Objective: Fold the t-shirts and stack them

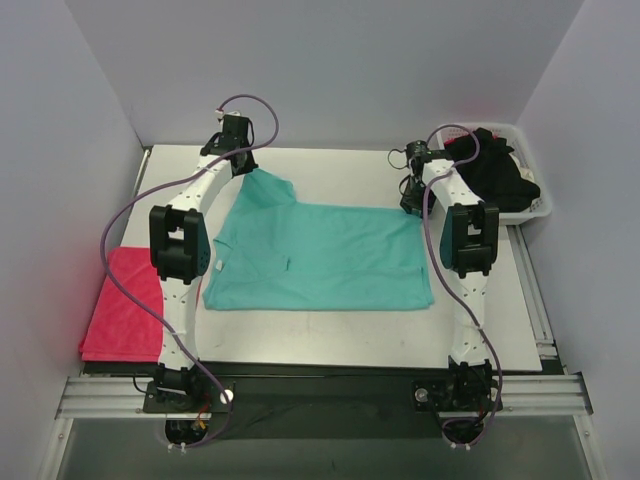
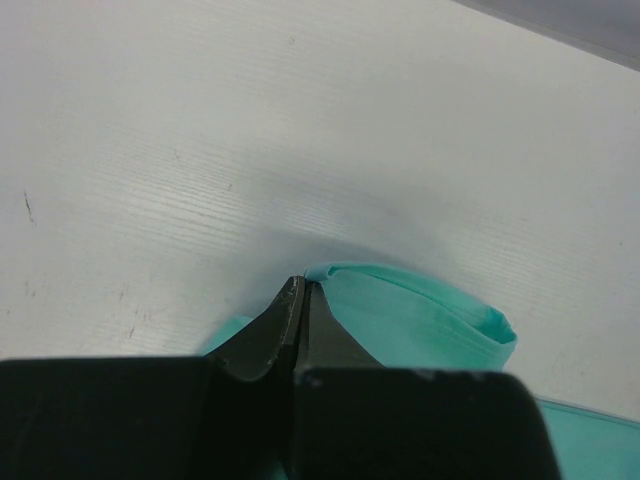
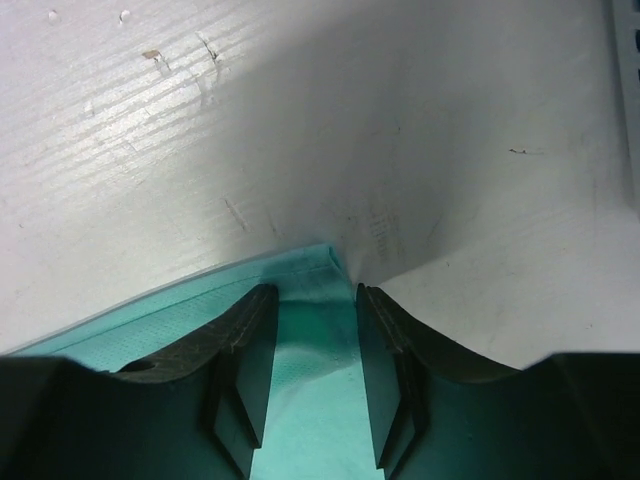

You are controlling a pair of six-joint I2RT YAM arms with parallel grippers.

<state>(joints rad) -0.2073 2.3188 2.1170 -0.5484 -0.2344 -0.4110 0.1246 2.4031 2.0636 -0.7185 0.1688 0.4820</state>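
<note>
Left claw (image 2: 301, 288) pressed together, pinching teal t-shirt (image 1: 320, 260) sleeve edge. Right claw (image 3: 313, 300) spread, straddling the shirt's corner (cloth lies in the gap, ungripped) on the tabletop (image 1: 340, 345).

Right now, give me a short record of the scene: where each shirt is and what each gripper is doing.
teal t-shirt: spread flat across the middle of the table
left gripper: shut on the teal shirt's sleeve hem, far left side
right gripper: open, fingers astride the shirt's far right corner
pinkish-red t-shirt: lying folded at the table's left edge, beside the left arm
black shirts: heaped in the white basket, far right
</note>
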